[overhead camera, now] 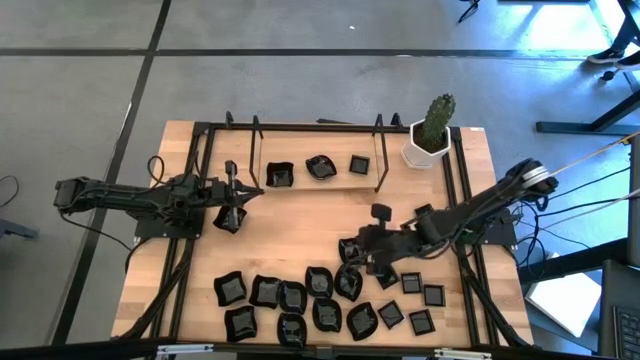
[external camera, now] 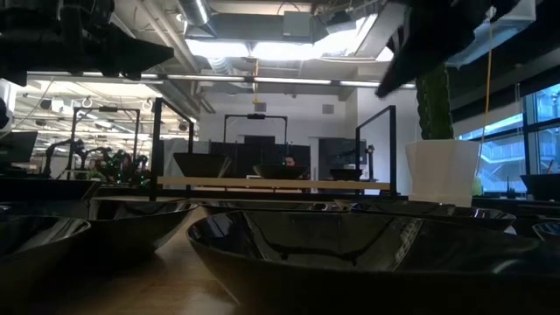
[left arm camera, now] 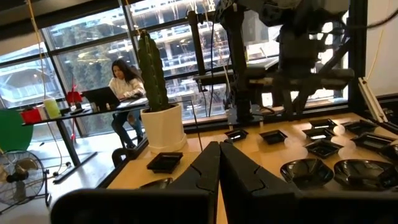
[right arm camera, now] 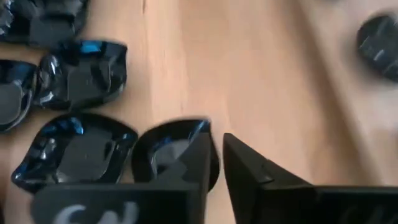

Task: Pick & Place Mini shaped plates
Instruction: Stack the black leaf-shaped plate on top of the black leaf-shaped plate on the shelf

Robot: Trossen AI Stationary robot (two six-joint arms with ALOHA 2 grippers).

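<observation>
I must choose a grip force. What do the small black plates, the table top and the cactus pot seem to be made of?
Small black plates: probably glazed ceramic or glossy plastic; they show sharp blue-white reflections. 
Table top: light wood, matte, with visible plank lines and grain. 
Cactus pot: white, smooth, perhaps ceramic or plastic; the look leaves this open.

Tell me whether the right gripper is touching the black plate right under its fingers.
Not touching. In the right wrist view, one finger of the right gripper overlaps the rim of the rounded black plate, but is well above it; the other finger stands over bare wood beside it.
</observation>
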